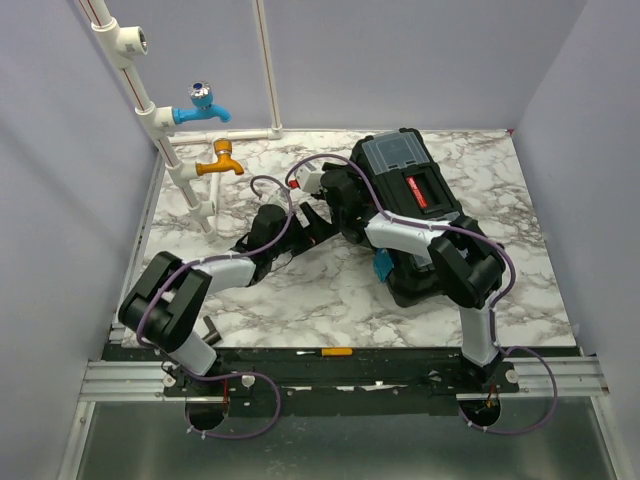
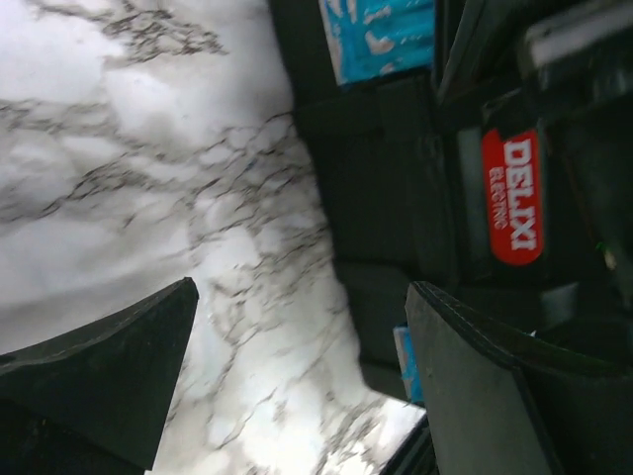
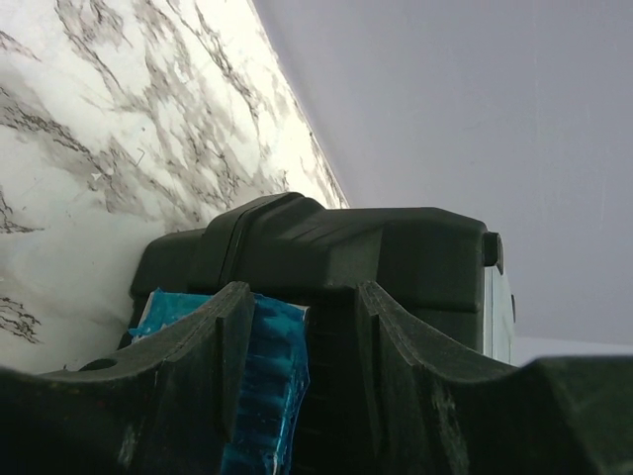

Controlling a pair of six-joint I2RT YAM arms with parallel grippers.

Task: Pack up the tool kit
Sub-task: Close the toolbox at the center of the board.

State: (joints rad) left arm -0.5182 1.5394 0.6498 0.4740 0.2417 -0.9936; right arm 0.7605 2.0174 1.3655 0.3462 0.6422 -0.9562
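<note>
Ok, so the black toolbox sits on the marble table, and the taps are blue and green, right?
Nearly. On the white pipes there is a blue tap and an orange tap, not a green one; the top external view shows it. The black toolbox does sit on the marble table.

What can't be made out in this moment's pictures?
- Toolbox contents: top view, lid and right arm cover them.
- Whether the right end effector grips the teal latch: right wrist view, its own fingers block it.
- Small dark item by left arm base: top view, too small.
</note>
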